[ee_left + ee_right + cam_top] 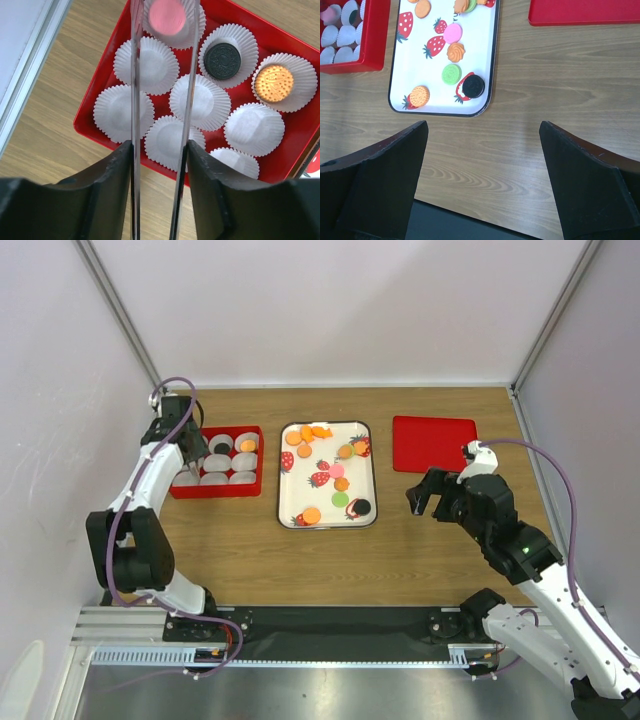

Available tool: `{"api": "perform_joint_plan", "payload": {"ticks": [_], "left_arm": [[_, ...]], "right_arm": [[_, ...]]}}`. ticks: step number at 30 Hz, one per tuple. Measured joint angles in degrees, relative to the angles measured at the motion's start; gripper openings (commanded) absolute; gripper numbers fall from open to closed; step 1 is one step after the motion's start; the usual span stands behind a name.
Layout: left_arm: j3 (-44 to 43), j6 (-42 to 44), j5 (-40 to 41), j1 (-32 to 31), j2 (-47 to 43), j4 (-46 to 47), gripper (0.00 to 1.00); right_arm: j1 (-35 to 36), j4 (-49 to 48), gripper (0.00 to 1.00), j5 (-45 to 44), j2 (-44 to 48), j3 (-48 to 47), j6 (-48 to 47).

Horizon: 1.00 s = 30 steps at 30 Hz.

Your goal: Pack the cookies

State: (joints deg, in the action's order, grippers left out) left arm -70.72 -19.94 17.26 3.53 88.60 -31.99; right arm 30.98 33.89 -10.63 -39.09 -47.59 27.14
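Hovering above pink cookie (167,16) with left gripper (188,470) part open, not clamped; sitting in paper cup (170,41) of red box (105,75) below fingertips. Gaping wide at right gripper (482,130), gripping nothing; more cookies (452,74) on tray (412,70) ahead of fingers.

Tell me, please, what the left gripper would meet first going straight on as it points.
Probably the pink round cookie in a white paper cup of the red box; depth is unclear.

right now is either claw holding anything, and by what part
Right claw: nothing. Left claw: nothing either; it is part open above a pink cookie in the red box.
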Motion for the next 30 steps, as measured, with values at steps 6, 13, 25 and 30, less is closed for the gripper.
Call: {"api": "perform_joint_plan", "payload": {"ticks": [6,13,25,30], "left_arm": [[0.0,0.5,-0.7,0.2,0.3,0.2,0.58],[0.0,0.5,-2.4,0.1,-0.5,0.3,0.58],[7.9,-0.1,-2.6,-22.1,-24.0,-2.7,0.58],[13.5,-2.7,-2.5,-35.3,-32.5,-6.4,0.58]], "right_arm": [[0.0,0.0,1.0,0.0,0.2,0.0,0.0],[0.0,0.1,1.0,0.0,0.7,0.0,0.1],[0.0,0.4,1.0,0.0,0.7,0.0,0.2],[0.0,1.2,1.0,-0.1,0.9,0.0,0.3]]}}
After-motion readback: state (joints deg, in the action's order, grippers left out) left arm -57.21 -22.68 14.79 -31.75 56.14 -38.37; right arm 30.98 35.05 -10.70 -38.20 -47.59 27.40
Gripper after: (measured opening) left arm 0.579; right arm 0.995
